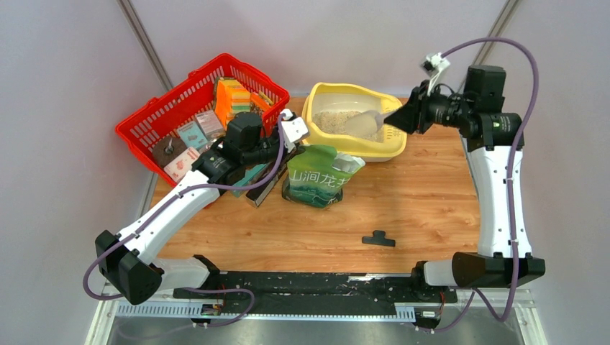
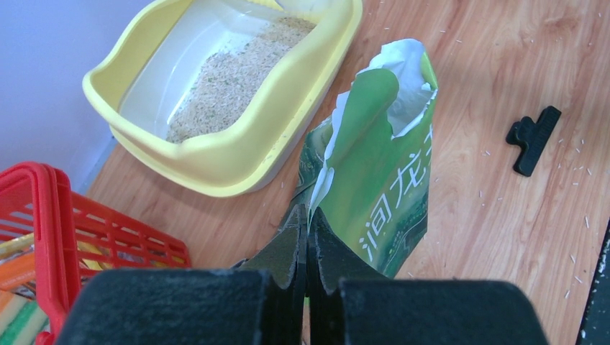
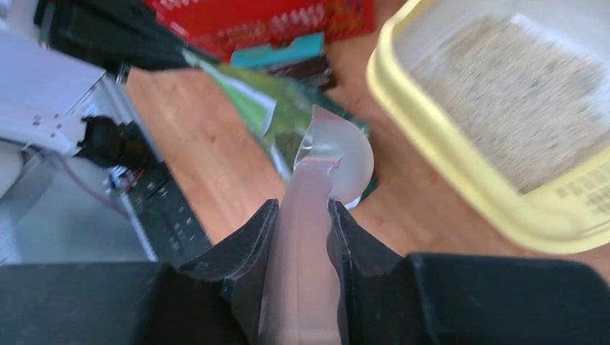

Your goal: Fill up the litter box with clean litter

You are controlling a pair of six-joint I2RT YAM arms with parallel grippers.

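Note:
The pale yellow litter box (image 1: 320, 97) stands at the table's back with clean litter (image 1: 332, 122) heaped in its white basin. My right gripper (image 1: 400, 115) is shut on the handle of a translucent scoop (image 1: 365, 124), whose bowl hangs over the box's right part. In the right wrist view the scoop (image 3: 337, 152) runs out from my gripper (image 3: 303, 208), with the box rim (image 3: 446, 167) and litter (image 3: 518, 93) to its right. My left gripper (image 2: 308, 212) is shut on the torn top edge of the green bag (image 2: 388, 180), which stands open in front of the box (image 2: 237, 154).
A red mesh basket (image 1: 160, 115) with small boxes and sponges sits at the back left, under my left arm. A black clip (image 1: 378, 238) lies on the wood near the front. Loose granules are scattered on the table around the clip (image 2: 532, 140).

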